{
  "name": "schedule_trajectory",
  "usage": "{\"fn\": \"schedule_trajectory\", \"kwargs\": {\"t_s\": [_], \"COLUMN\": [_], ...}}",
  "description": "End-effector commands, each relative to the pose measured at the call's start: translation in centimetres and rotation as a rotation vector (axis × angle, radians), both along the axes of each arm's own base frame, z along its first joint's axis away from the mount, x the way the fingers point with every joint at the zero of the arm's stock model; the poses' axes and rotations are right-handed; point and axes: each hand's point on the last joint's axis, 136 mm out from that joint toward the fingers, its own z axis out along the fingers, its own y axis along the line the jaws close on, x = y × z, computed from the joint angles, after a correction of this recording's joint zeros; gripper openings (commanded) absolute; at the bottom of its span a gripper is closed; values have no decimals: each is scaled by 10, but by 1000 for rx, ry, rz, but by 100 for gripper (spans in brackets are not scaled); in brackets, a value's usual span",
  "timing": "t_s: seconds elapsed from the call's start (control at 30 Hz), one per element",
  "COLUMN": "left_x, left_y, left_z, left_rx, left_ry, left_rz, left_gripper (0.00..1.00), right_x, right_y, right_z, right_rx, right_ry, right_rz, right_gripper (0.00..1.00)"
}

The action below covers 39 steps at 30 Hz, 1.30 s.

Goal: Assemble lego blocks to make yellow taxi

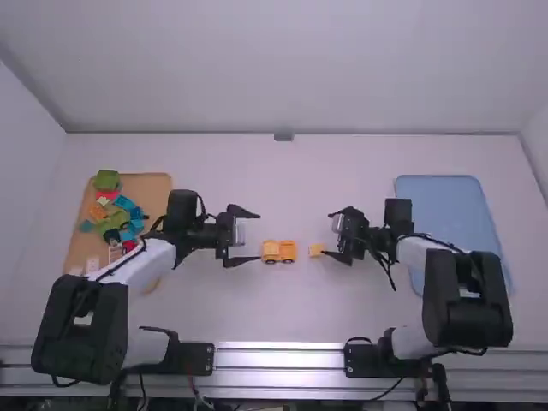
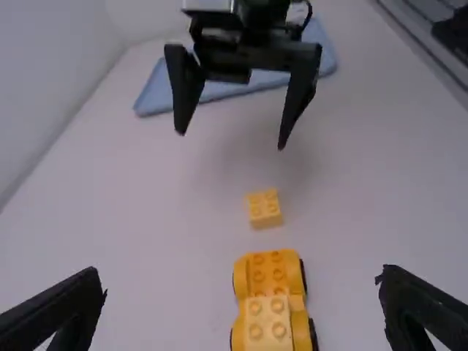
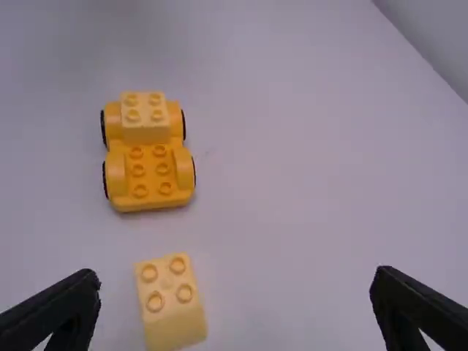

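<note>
The build looks partway along: on the desk [image 1: 291, 301], the yellow wheeled base [image 1: 287, 252] carries one paler block [image 3: 145, 118] on its 9 o'clock half, with bare studs at 3 o'clock. Clock positions are the high view's, read from that base. The loose pale block [image 1: 316, 250] lies near it at 3 o'clock, stud side up and apart from it. Seating this block looks like the step in hand. The left gripper [image 1: 259, 237] has its fingers wide at 9 to 10 o'clock; the right gripper [image 1: 327, 233] also holds its fingers wide, near the loose block. The next move probably calls for the right to centre over that block and close squarely, while the left may steady the base.

The desk's metal rail [image 1: 278, 358] bounds 6 o'clock. The wooden tray [image 1: 156, 190] of mixed blocks limits travel towards 9 to 10, the blue tray [image 1: 441, 201] towards 2 to 3. Lifting room seems most generous towards 12, up to the wall [image 1: 282, 68].
</note>
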Motion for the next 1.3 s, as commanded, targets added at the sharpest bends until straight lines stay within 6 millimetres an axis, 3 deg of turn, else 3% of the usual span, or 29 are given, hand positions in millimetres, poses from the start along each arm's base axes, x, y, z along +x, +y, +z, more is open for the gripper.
{"fn": "schedule_trajectory", "kwargs": {"t_s": [0.0, 0.17, 0.33, 0.57, 0.67, 0.73, 0.83, 1.03, 1.17, 1.27], "left_x": [-7, -9, -9, -17, -17, -16, -18, -22, -25, -27], "left_y": [-3, -4, -1, -7, -6, -5, -5, -5, -4, -5], "left_z": [2, 2, 2, 11, 11, 10, 8, 3, 0, -2], "left_rx": [-33, -42, -42, -91, -93, -90, -91, -89, -90, -90], "left_ry": [18, 44, 54, 40, 43, 48, 47, 59, 68, 77], "left_rz": [-31, -35, -25, -82, -81, -74, -75, -75, -77, -80], "left_gripper": [99, 99, 99, 99, 99, 99, 99, 99, 99, 99], "right_x": [-4, -3, -4, 10, 1, -10, -10, -13, -8, -8], "right_y": [4, 5, -4, 2, 3, 7, 6, 13, 13, 13], "right_z": [-25, -36, -52, -60, -66, -64, -67, -73, -76, -77], "right_rx": [27, 125, 106, 28, -49, -75, -99, -18, 11, 8], "right_ry": [67, 31, 48, 125, 154, 115, 140, 128, 157, 178], "right_rz": [15, 58, 37, 37, 99, 192, 187, 214, 205, 205], "right_gripper": [99, 99, 99, 99, 96, 89, 86, 87, 75, 59]}}
